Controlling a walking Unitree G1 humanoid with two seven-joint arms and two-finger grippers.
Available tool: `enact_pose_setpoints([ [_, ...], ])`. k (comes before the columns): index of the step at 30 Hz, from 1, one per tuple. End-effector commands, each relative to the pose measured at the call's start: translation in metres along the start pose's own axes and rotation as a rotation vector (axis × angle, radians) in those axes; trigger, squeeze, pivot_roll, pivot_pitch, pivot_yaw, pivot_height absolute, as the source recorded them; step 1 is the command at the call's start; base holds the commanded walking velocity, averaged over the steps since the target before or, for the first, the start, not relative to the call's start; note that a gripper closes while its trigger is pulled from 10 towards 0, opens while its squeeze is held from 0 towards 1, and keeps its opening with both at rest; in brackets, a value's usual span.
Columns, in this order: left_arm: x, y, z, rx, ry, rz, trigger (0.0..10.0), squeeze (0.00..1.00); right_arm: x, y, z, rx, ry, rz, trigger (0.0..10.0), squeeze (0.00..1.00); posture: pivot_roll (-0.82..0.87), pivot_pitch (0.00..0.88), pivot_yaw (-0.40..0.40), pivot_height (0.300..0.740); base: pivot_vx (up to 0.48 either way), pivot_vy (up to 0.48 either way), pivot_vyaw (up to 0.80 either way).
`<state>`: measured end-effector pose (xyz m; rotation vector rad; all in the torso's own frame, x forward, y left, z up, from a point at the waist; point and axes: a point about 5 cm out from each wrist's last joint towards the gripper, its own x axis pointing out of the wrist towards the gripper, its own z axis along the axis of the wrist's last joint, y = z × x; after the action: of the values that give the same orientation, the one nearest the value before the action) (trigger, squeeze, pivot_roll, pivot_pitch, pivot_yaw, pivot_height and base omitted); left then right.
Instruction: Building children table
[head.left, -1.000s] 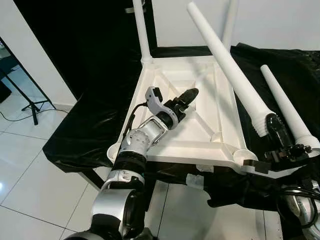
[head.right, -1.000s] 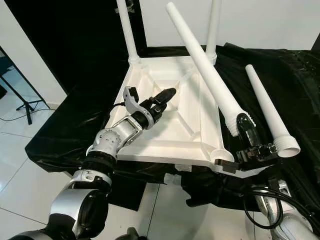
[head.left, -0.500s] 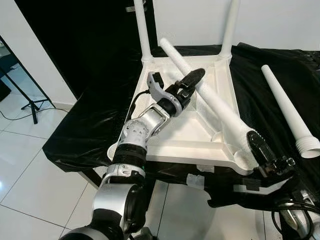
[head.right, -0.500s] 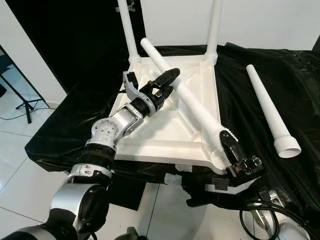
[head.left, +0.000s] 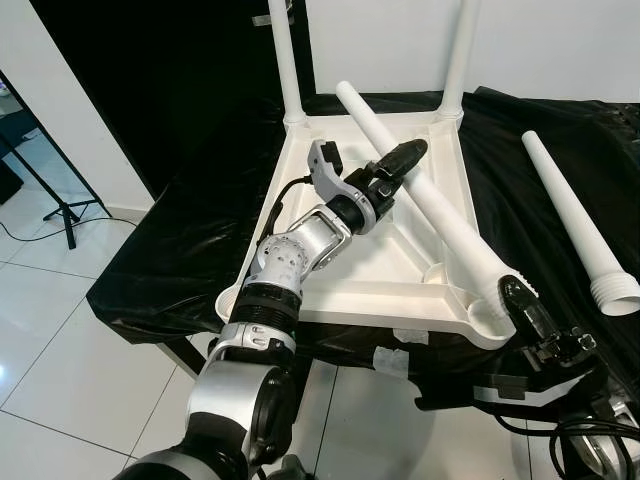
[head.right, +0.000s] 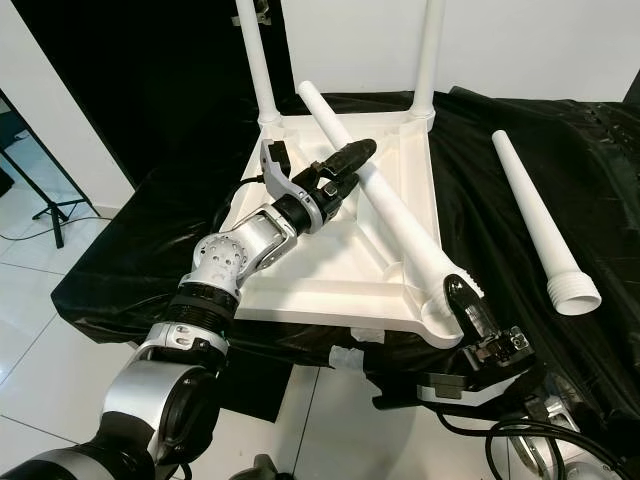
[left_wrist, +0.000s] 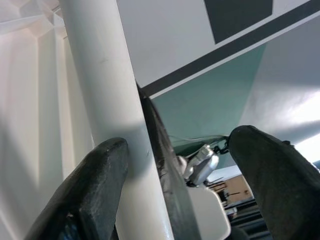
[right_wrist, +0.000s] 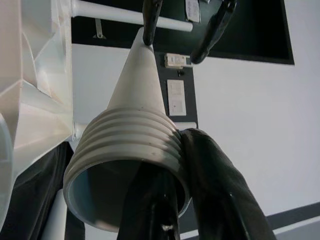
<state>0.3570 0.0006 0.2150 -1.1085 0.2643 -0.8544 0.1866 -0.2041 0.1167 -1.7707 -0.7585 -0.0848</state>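
Upturned tabletop (head.left: 345, 270) resting on a black cloth (head.left: 180, 260), 2 legs already standing in the far corner sockets. Third leg (head.left: 425, 205) held up slantwise above the frame, threaded end near the near-right socket (head.left: 490, 318), likely being lined up for screwing in. Right gripper (head.right: 462, 305) clamped on that threaded end, one finger inside the bore, one outside, arm reaching up from below the near edge. Left gripper (head.left: 395, 170) stretched far over the frame, fingers apart around the leg's middle, one pad (left_wrist: 90, 185) touching, steadying it. Fourth leg (head.left: 575, 215) lying well apart on the right.
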Motion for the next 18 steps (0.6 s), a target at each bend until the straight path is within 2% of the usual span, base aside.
enact_pose_setpoints([
  [1,0.004,-0.034,-0.021,-0.022,0.073,-0.573,10.0,0.0,0.005,-0.01,0.01,0.015,-0.066,-0.106,0.0,0.0,-0.02,0.0,0.083,0.74,0.0,0.0,0.0],
  [13,0.005,-0.028,-0.027,0.001,0.103,-0.528,10.0,0.0,0.005,-0.012,0.007,-0.004,-0.089,-0.112,0.0,0.0,-0.02,0.0,0.084,0.74,0.0,0.0,0.0],
  [14,0.005,-0.023,-0.03,0.03,0.129,-0.487,10.0,0.0,0.005,-0.014,0.006,-0.01,-0.105,-0.114,0.0,0.0,-0.01,0.0,0.083,0.74,0.0,0.0,0.0],
  [17,0.005,-0.023,-0.03,0.03,0.129,-0.487,10.0,0.0,0.005,-0.014,0.006,-0.01,-0.105,-0.114,0.0,0.0,-0.01,0.0,0.083,0.74,0.0,0.0,0.0],
  [18,0.006,-0.017,-0.033,0.054,0.148,-0.437,10.0,0.0,0.006,-0.015,0.004,-0.021,-0.111,-0.118,0.0,0.0,-0.01,0.0,0.082,0.74,0.0,0.0,0.0],
])
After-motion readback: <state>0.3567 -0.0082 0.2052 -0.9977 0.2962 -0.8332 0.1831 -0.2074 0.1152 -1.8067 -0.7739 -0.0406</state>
